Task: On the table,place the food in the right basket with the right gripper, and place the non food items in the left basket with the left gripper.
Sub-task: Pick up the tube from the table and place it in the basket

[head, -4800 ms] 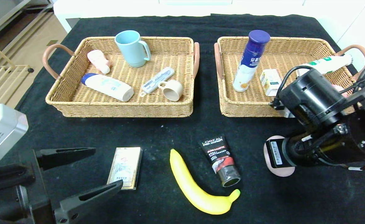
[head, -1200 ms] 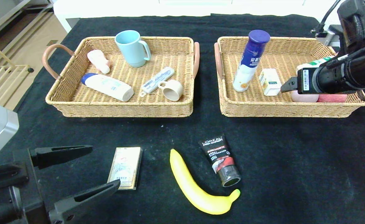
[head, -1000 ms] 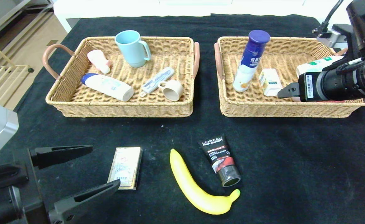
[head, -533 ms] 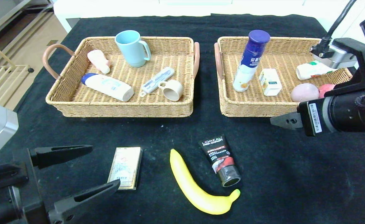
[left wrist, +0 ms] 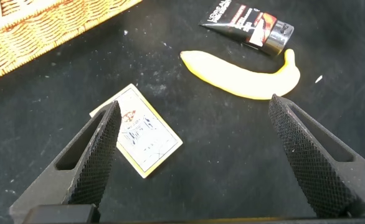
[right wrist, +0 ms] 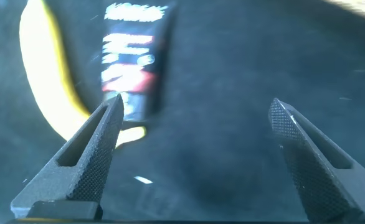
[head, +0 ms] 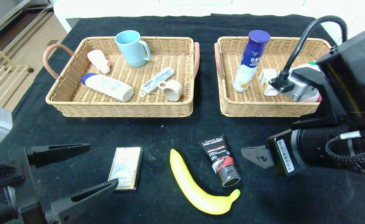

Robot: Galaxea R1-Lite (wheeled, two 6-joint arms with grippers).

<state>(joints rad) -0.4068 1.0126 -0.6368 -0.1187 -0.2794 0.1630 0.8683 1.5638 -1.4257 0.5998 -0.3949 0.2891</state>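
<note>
A yellow banana (head: 198, 186) lies at the table's front centre, with a black L'Oreal tube (head: 220, 160) just to its right and a flat printed card box (head: 124, 168) to its left. My right gripper (head: 254, 155) is open and empty, low over the table just right of the tube; its wrist view shows the tube (right wrist: 129, 56) and banana (right wrist: 45, 81) ahead of the open gripper (right wrist: 195, 104). My left gripper (head: 104, 165) is open and empty at the front left, beside the card box (left wrist: 142, 137). The left wrist view also shows the banana (left wrist: 238, 78).
The left basket (head: 123, 110) holds a blue mug, a small cup, bottles and a flat case. The right basket (head: 263, 110) holds a tall blue-capped bottle (head: 249, 59) and a small box (head: 268, 79); my right arm hides its other contents.
My right gripper carried a pink round item into the right basket, left it there, and has come back down and forward to beside the black tube. The left arm has barely moved.
</note>
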